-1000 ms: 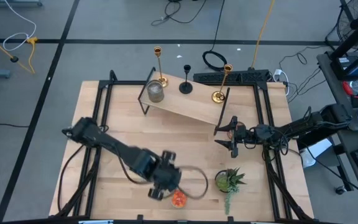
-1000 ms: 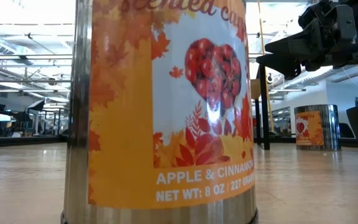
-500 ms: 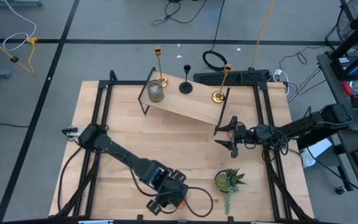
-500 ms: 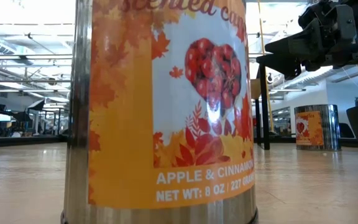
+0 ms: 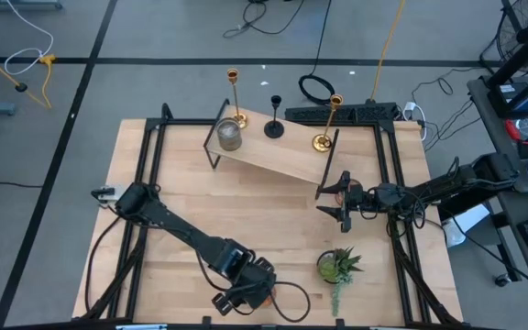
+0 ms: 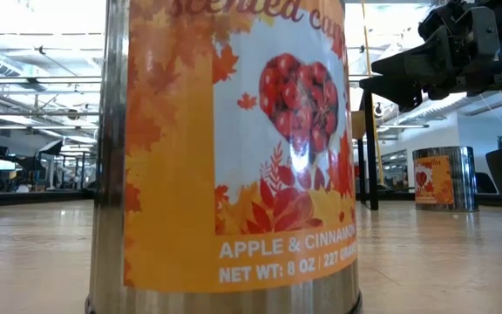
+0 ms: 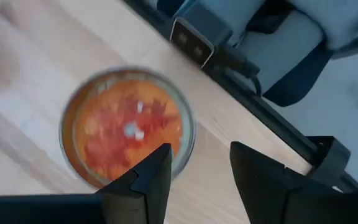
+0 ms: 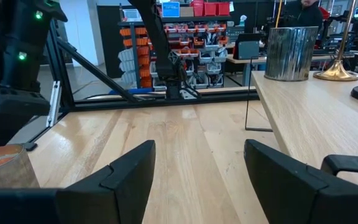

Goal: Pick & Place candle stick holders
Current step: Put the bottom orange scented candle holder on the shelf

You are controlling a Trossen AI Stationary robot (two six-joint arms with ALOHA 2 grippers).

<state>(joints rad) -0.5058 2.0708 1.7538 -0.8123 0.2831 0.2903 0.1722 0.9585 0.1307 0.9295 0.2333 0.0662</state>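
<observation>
From above, the left gripper (image 5: 246, 295) hid the orange-red candle cup beneath it; the right gripper (image 5: 337, 203) waited, fingers spread. At table height, the cup's (image 6: 234, 148) label filled the frame, top cut off. Left wrist: blurred cup (image 7: 128, 135) just ahead of parted, empty fingers (image 7: 149, 180).

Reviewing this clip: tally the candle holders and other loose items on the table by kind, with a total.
Gold candlesticks: 2, one at the raised board's left end, one at its right end
Black candlestick: 1
Grey candle tin: 1
Orange-red candle tins: 2, one under each gripper
Potted plant: 1
Total: 7
</observation>
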